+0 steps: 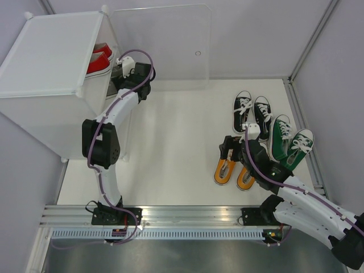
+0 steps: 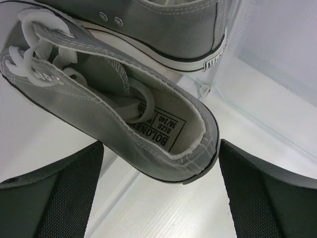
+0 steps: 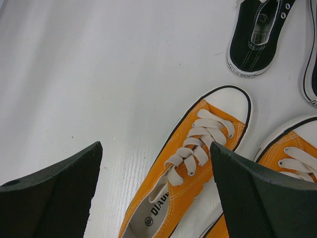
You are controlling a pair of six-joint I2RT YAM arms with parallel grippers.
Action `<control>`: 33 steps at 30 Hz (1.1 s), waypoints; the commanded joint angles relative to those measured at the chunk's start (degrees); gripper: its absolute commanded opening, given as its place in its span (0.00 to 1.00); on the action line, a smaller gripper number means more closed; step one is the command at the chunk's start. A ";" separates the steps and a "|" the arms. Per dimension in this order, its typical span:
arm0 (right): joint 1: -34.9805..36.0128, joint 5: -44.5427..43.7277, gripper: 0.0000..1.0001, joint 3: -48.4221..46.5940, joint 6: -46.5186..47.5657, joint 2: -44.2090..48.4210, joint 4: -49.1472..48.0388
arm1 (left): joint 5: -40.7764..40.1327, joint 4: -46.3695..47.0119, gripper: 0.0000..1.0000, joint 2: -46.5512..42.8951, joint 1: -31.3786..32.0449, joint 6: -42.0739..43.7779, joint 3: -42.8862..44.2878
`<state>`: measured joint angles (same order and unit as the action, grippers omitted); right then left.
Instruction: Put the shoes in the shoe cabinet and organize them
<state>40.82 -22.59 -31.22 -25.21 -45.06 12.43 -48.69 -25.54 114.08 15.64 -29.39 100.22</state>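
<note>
Where the left hand (image 2: 161,144) gapes, a grey shoe (image 2: 74,101) rests, heel between.

A white worktop (image 1: 170,148) fills the middle of the top view, evenly lit, with only soft shadows. Pale grey walls (image 1: 256,34) close it in at the top, left and right. A ribbed metal rail (image 1: 187,219) runs along the lower edge, above a grey strip (image 1: 170,256).
</note>
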 commanded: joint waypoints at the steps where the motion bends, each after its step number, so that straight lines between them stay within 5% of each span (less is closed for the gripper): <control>1: 0.49 -0.96 0.93 0.29 0.51 -0.21 -2.49 | -2.20 1.63 0.97 -0.18 -2.72 1.79 2.08; 18: 0.58 -0.70 0.92 0.46 0.69 -0.73 -2.84 | 2.01 6.02 0.85 0.79 -7.90 11.80 2.60; 33: 0.58 0.18 0.92 0.81 0.87 -1.00 -3.37 | 7.64 6.03 0.89 2.11 -10.98 11.28 -0.29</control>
<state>41.08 -22.52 -30.92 -25.02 -45.87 11.09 -41.28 -23.88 114.30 9.28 -20.05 100.55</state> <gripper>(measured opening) 0.919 0.893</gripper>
